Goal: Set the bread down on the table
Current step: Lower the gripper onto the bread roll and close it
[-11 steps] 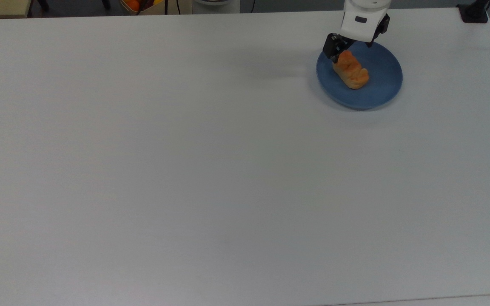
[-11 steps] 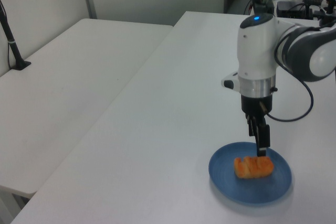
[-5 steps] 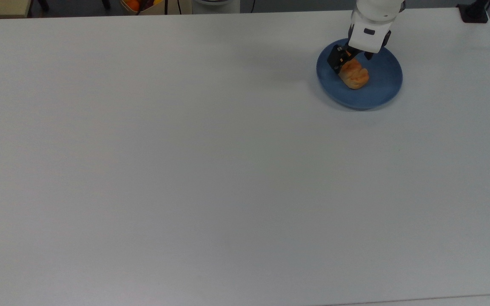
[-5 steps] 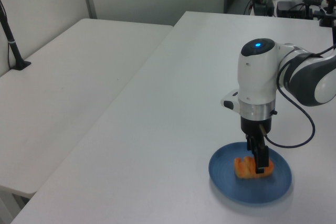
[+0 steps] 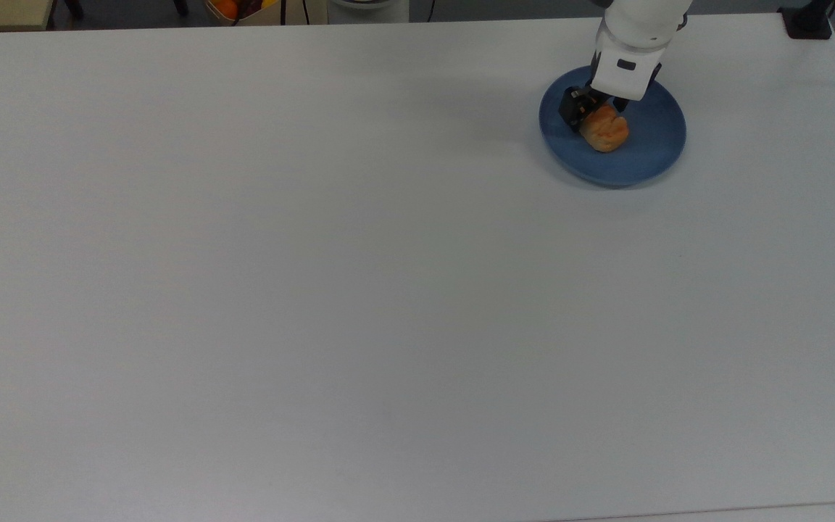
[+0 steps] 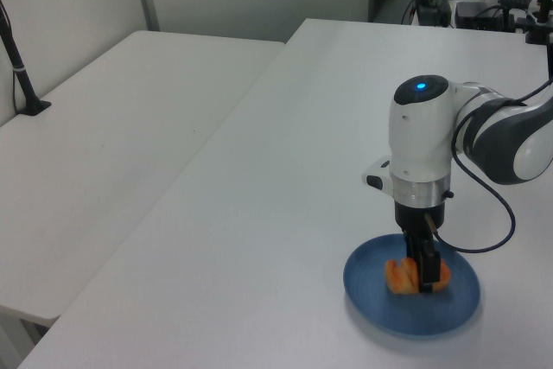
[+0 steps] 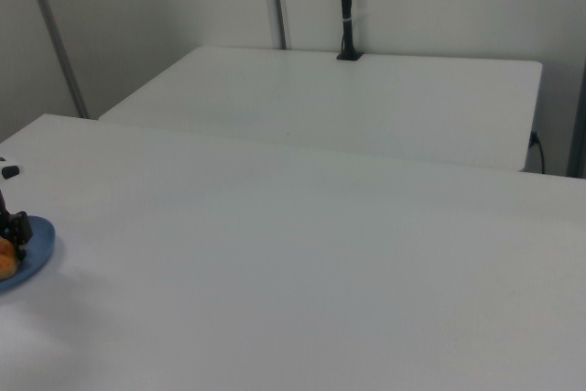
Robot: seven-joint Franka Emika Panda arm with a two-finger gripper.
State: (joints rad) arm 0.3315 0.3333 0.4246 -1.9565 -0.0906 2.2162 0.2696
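Since a second ago gripper dropped onto bread, fingers straddling its end at 10 o'clock; cannot tell if they've clamped yet. Bread lies mid blue plate, at 1 o'clock on table. Advice: squeeze gently, lift straight clear of rim, then carry to bare table. No readable writing.

The table lies bare from the plate toward 9 o'clock and 6 o'clock in the top view, open to passage. The plate, carrying the bread, sits near the table's 1 o'clock corner. A black mount stands at that corner, well apart from the plate.
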